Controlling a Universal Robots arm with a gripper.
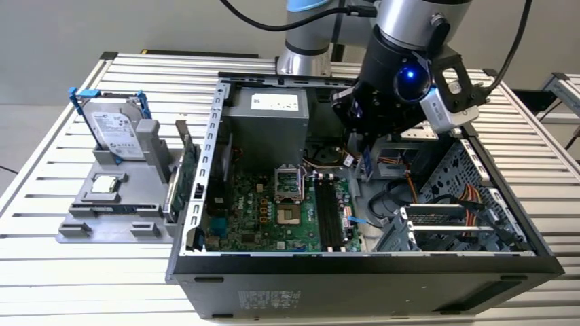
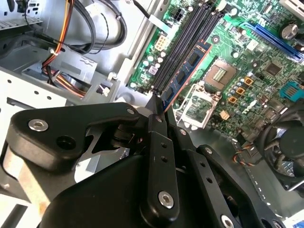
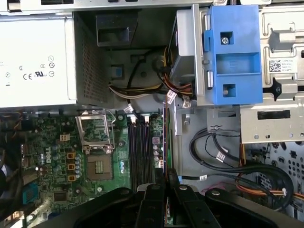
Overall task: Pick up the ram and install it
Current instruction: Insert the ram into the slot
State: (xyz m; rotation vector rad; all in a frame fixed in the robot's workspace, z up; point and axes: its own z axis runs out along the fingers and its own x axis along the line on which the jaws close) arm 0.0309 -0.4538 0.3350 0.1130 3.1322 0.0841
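One arm reaches into the one open computer case [image 1: 363, 280]; its single gripper [image 2: 159, 108] has both fingers [image 2: 157, 137] pinched tight on one end of a ram [image 2: 186, 73], a dark blue stick with black chips; the ram is held out over the motherboard [image 2: 247, 61], just beside the bank of black memory slots [image 2: 183, 45], whose number I cannot settle; whether it touches a slot I cannot tell; one CPU socket [image 3: 97, 166] lies near the slots; outside the case, on the exterior view's left, one grey holder [image 1: 91, 231] carries one hard drive [image 1: 118, 129] upright and one small square CPU chip [image 1: 107, 182] lying flat.
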